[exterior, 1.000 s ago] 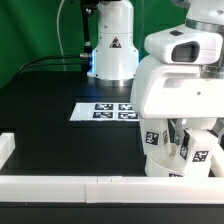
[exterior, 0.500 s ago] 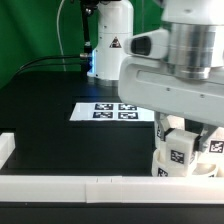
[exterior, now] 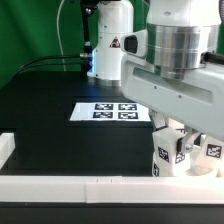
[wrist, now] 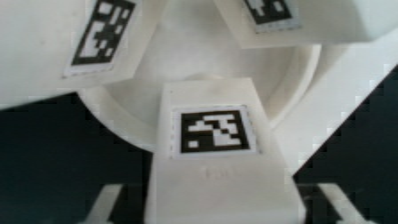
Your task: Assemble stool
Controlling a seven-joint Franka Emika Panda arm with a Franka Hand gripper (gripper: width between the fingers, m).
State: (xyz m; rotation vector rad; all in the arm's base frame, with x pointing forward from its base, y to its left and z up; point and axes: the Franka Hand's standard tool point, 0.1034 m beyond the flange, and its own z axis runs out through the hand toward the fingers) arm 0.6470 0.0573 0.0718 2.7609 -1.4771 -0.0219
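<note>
Stool: seat with tagged legs standing up from it, on the black worktop by the white rail, directly under the hand.
Leg: upright between the fingers, pinched.
Step, judged: seating the last leg. Next: release the leg.

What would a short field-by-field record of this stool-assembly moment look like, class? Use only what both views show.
arm: low over the stool, at the exterior view's right
stool: tagged legs pointing up, beside the border rail
nearest leg: upright on the round seat, tag facing the wrist camera
gripper: fingers closed on the nearest leg
marker board: flat on the black table, apart from the stool
</note>
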